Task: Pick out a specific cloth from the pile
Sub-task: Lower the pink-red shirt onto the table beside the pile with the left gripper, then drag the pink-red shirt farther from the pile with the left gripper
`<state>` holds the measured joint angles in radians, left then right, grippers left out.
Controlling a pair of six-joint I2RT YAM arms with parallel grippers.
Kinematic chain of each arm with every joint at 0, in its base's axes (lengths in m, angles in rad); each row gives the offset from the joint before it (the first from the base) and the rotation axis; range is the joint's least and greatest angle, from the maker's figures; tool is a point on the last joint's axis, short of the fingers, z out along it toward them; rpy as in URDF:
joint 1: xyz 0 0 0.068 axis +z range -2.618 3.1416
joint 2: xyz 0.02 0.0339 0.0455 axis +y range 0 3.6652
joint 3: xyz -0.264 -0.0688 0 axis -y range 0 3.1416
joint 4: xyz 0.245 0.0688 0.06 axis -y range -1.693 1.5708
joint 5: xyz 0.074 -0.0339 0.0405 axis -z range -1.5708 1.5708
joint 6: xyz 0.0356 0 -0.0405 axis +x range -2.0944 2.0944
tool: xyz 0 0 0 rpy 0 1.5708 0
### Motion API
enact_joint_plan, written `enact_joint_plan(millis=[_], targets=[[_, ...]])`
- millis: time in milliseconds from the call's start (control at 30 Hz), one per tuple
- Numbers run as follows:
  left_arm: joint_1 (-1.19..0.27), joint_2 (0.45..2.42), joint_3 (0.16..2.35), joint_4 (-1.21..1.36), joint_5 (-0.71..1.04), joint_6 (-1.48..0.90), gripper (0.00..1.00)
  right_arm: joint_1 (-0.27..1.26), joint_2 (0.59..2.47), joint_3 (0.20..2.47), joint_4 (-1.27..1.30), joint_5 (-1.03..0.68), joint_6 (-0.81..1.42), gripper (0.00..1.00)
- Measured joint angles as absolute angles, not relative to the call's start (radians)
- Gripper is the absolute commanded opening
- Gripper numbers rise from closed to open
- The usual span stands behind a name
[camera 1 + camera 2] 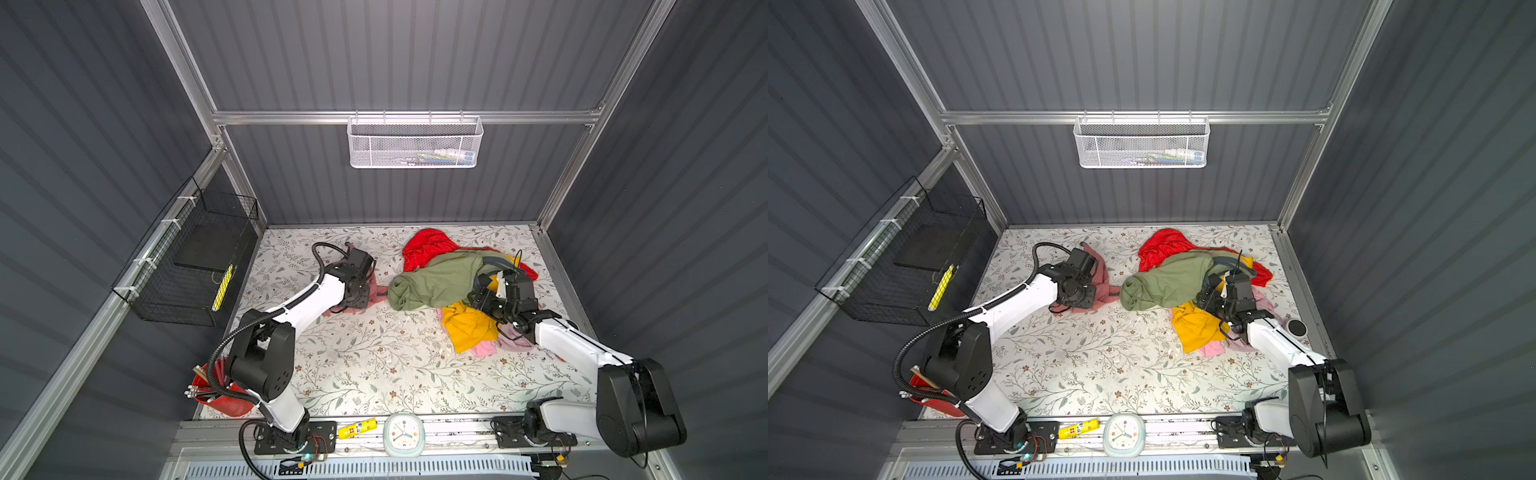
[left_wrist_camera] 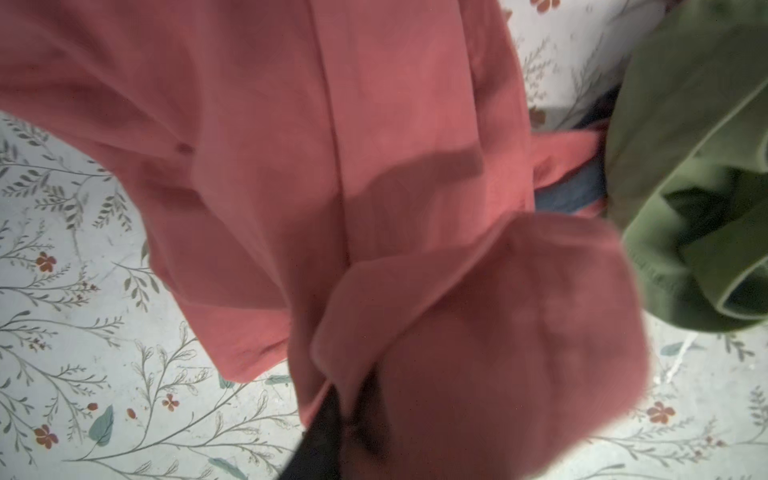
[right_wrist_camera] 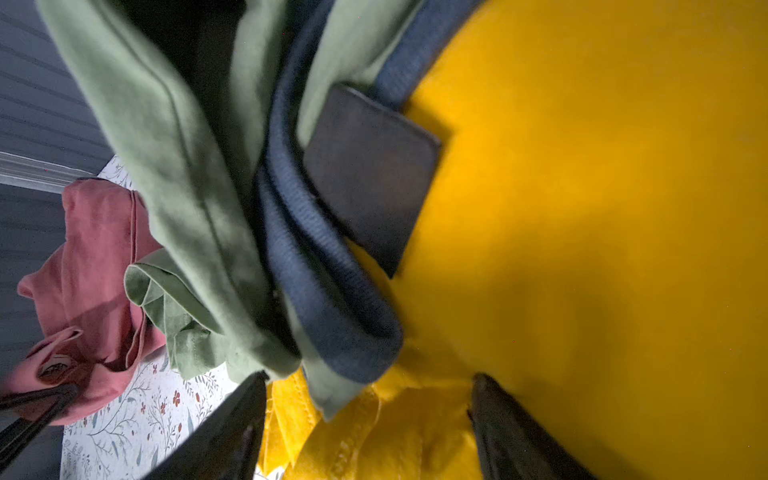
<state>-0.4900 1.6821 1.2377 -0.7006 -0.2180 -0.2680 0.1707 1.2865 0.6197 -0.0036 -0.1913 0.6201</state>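
cloth (image 2: 478,332) blurred close up, white basket (image 1: 374,145) contents indistinct

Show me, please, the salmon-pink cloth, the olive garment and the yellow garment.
salmon-pink cloth (image 2: 257,174): left wrist view, middle panel.
olive garment (image 1: 436,278): in a top view, bunched middle.
yellow garment (image 1: 467,328): in a top view, exposed middle.

No word, brand or number can be read anywhere. The small pale label (image 3: 54,368) on the salmon-pink cloth (image 3: 95,266) bears a dark mark too blurred to make out. The yellow tube (image 1: 357,429) on the front rail carries a red-and-white patch with print too small to read. The clock (image 1: 404,434) beside it shows hands but no legible numerals, and the packets (image 1: 446,157) in the white mesh basket (image 1: 374,141) show only bands of colour.
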Motion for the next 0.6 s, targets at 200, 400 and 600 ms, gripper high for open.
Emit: enact_joint_plan(millis=[200, 400, 600], targets=[[-0.492, 1.604, 1.234, -0.714, -0.289, -0.266, 1.00, 0.171, 1.256, 0.611, -0.022, -0.183, 0.619, 0.79], [-0.507, 1.479, 1.298, -0.753, -0.426, -0.181, 1.00, 0.171, 1.221, 0.611, -0.066, -0.160, 0.597, 0.80], [-0.558, 1.540, 1.345, -0.741, -0.464, -0.043, 1.00, 0.171, 1.204, 0.616, -0.106, -0.141, 0.571, 0.80]])
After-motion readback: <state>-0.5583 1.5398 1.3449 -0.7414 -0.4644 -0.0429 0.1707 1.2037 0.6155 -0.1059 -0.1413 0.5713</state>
